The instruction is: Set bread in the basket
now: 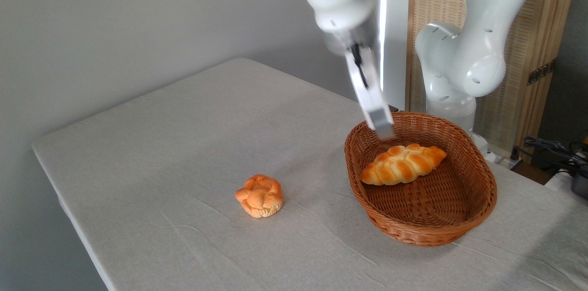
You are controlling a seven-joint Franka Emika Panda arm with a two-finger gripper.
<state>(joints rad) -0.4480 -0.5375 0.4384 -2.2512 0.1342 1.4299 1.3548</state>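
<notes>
The braided bread [403, 165] is lying inside the wicker basket [480, 217], across its back part, one tapered end near the left wall and the other pointing to the right. The basket is sitting on the right part of the cloth-covered table [183, 135]. The hand [383, 129] is hanging above the basket's back rim, just over the bread and apart from it, gripping nothing. It is blurred, and its fingers are lining up from where I am standing, so I cannot tell whether they are spread or pressed together. A small knotted bun [260, 195] is resting on the table, well to the left of the basket.
</notes>
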